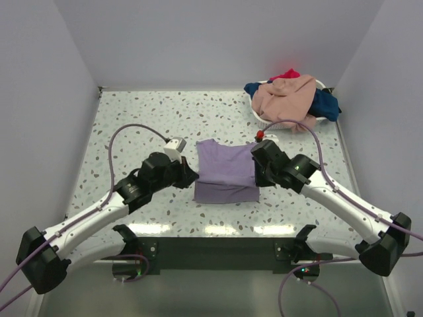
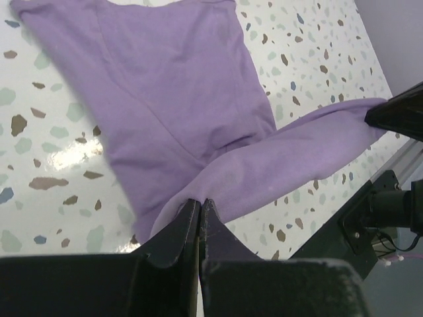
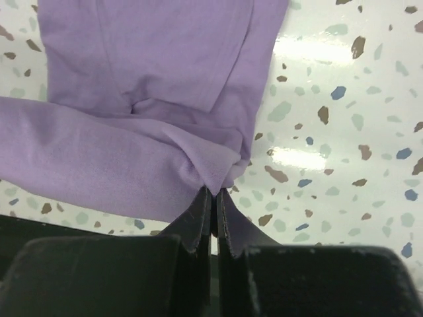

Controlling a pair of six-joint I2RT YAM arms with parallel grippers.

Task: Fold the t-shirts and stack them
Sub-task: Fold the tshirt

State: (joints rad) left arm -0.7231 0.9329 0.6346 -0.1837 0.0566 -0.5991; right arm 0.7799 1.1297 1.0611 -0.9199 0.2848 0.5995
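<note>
- L end effector (image 2: 199, 203): jaws shut, pinching left-side edge of lavender t-shirt (image 1: 225, 168). Fabric bunched right at the tips.
- R end effector (image 3: 213, 193): jaws shut too, pinching same shirt's right-side edge. Cloth puckered at the tips.
- Btwn the two grips, a thick fold of cloth ran side to side over the flatter part of the shirt.
- Rest of shirt lay spread on speckled desk (image 1: 132, 119), approx centre, arms flanking it L and R.
- Far-right corner: white basket (image 1: 269, 123) w/ peach t-shirt (image 1: 287, 96) heaped on top, navy t-shirt (image 1: 328, 104) hanging over the right rim, and red t-shirt (image 1: 289, 73) peeking out at the back.
- Basket pile sat well apart from the lavender one.
</note>
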